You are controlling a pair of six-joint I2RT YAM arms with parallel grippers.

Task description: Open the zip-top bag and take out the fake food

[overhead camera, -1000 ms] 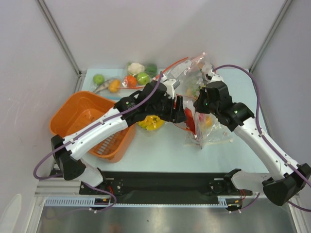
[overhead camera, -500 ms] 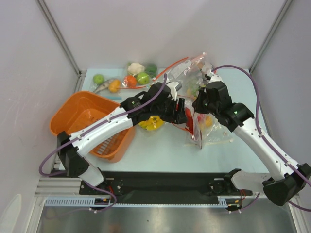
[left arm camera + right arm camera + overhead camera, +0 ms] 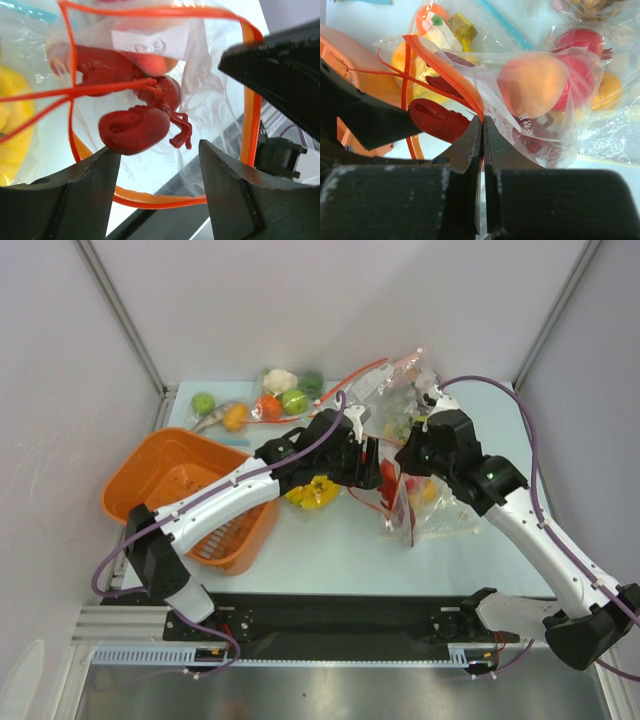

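The zip-top bag (image 3: 430,502) lies crinkled at centre right, its orange-red zip strip (image 3: 250,115) spread into an open loop. My right gripper (image 3: 482,120) is shut on the zip strip at the bag's mouth and holds that edge up; in the top view it (image 3: 408,457) is above the bag. My left gripper (image 3: 157,150) is open and empty at the mouth, its jaws standing on either side of the strip's lower run, just short of the dark-red lobster (image 3: 135,127). A peach-orange fruit (image 3: 532,84) and a red apple (image 3: 580,67) sit deeper in the bag.
An orange basket (image 3: 150,475) stands at the left. The blue-zip bag with bananas (image 3: 312,492) lies under my left wrist. Cauliflower (image 3: 280,378), green fruits (image 3: 203,402) and another clear bag (image 3: 392,382) lie along the back edge.
My left gripper has moved right, up to the bag's open mouth. My right gripper stays shut on the zip strip, almost unmoved.
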